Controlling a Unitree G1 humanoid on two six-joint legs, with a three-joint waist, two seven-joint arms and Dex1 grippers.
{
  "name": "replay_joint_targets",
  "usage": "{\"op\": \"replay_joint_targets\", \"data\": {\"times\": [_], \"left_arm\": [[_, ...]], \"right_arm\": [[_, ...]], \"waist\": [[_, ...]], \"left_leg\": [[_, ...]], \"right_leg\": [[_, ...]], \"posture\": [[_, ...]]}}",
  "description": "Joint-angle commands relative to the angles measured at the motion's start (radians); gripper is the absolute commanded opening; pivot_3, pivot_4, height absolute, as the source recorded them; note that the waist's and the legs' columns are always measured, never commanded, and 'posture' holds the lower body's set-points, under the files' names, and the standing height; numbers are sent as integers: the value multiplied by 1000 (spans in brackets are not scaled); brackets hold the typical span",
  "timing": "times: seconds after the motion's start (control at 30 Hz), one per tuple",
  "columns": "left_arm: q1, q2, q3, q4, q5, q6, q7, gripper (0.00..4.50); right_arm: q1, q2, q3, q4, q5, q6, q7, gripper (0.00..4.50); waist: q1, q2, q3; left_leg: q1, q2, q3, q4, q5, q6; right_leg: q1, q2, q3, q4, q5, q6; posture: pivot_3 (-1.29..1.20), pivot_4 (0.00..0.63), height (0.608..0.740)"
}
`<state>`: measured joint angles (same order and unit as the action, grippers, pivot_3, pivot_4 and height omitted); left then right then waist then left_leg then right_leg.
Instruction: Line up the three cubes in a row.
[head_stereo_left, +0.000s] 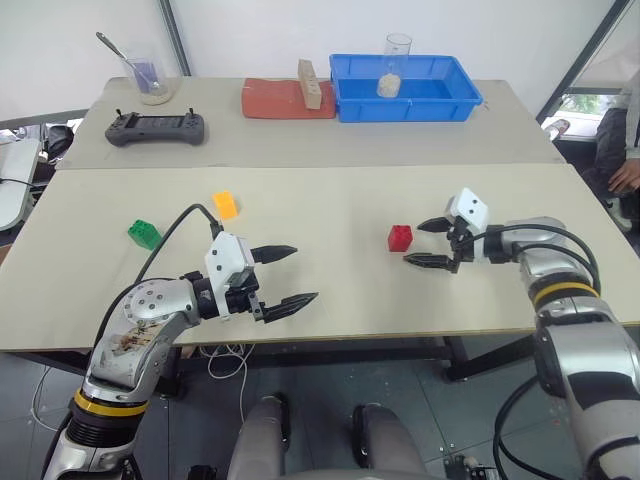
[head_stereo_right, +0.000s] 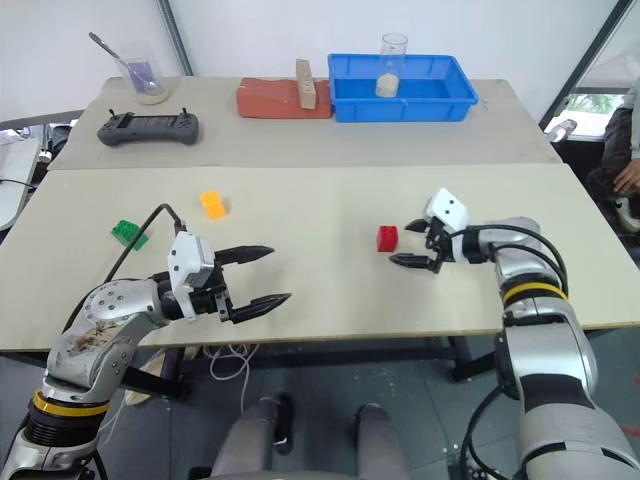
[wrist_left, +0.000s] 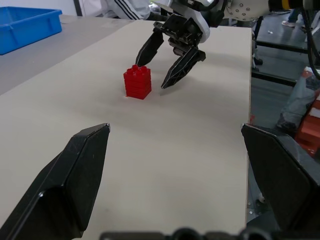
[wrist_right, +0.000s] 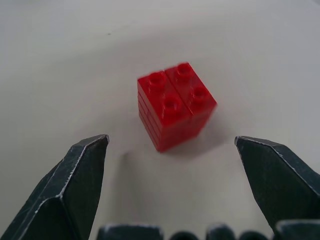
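Pickup of the red cube (head_stereo_left: 400, 237) appears in hand: the right gripper (head_stereo_left: 431, 245) stands wide just beside it, apparently not touching, the left gripper (head_stereo_left: 283, 275) wide and empty, so next it must advance, straddle and close.

Both arms reach in over the near edge; the left gripper (head_stereo_left: 283, 275) and the right gripper (head_stereo_left: 428, 244) face each other, fingers spread wide.
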<state>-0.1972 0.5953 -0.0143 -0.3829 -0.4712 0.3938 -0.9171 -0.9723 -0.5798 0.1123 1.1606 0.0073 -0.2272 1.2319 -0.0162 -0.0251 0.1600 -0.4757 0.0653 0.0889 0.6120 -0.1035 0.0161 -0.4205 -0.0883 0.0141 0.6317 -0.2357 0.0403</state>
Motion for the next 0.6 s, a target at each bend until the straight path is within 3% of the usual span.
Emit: {"op": "replay_joint_targets", "data": {"times": [0.03,0.23,0.33,0.53,0.6], "left_arm": [[0,11,32,-42,-19,7,17,4464],[16,15,39,-52,-22,4,27,4464],[18,12,33,-50,-20,0,28,4500],[2,3,22,-25,-12,-11,24,4500],[0,1,20,-19,-10,-14,23,4500]], "right_arm": [[-59,8,-10,48,-26,-45,-18,4500],[-77,24,-18,77,-44,-63,-3,4500],[-75,22,-20,82,-51,-69,0,3700],[-81,25,-31,80,-49,-75,0,1616],[-80,26,-34,78,-47,-76,3,1388]], "waist": [[2,0,0],[2,0,0],[1,0,0],[1,0,0],[1,0,0]], "left_leg": [[0,0,0,0,-1,-1],[0,0,0,0,-3,-4],[0,0,1,0,-3,-4],[0,0,1,0,-3,-4],[0,0,1,0,-3,-4]], "right_leg": [[0,0,0,0,0,0],[0,0,0,0,0,0],[0,0,0,0,0,0],[0,0,0,1,0,0],[0,0,0,1,0,0]], "posture": [[0,150,740],[0,150,740],[0,150,740],[0,150,740],[0,150,740]]}}
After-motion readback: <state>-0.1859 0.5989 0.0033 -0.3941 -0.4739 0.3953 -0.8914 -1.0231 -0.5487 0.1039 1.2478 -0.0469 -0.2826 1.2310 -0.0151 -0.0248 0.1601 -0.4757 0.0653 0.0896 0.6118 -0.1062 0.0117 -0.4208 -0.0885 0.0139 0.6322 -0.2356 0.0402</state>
